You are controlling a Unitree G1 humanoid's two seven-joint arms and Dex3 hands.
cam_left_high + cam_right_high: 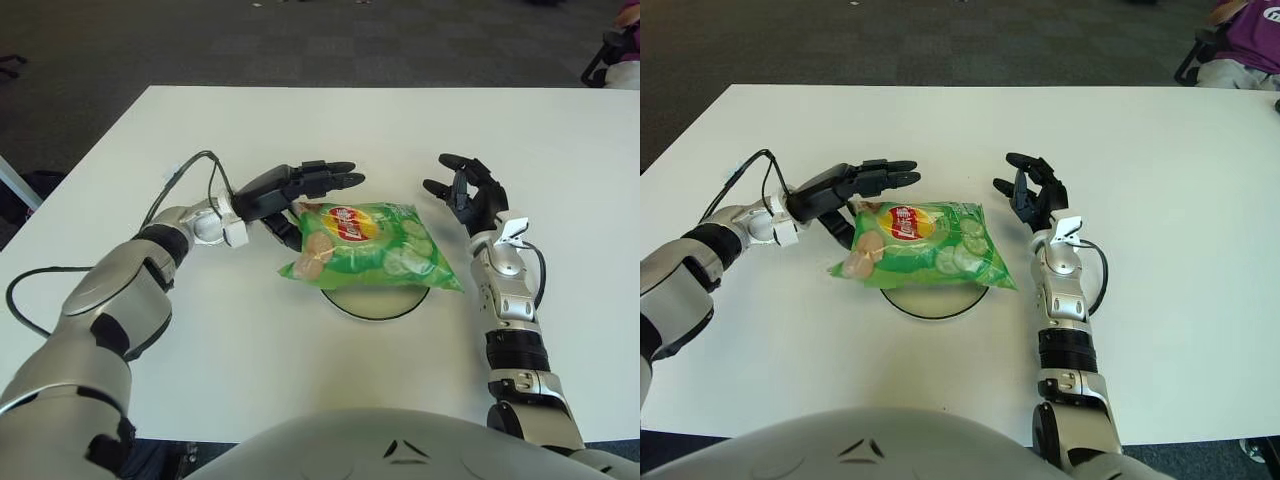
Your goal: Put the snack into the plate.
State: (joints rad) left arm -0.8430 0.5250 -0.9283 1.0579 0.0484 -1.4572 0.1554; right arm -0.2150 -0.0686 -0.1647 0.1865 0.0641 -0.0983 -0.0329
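A green chip bag [372, 250] lies flat across the white plate [376, 307] in the middle of the table, covering most of it; its left end hangs over the plate's rim. My left hand [305, 195] is at the bag's far left corner, open, fingers stretched out over that corner and thumb down beside its left edge. It grips nothing. My right hand [466, 190] hovers open just right of the bag, palm facing it, a small gap between them.
The white table [300, 380] stretches wide on all sides of the plate. A black cable [186, 170] loops off my left forearm. Dark carpet lies beyond the far edge, with a chair [612, 48] at the top right.
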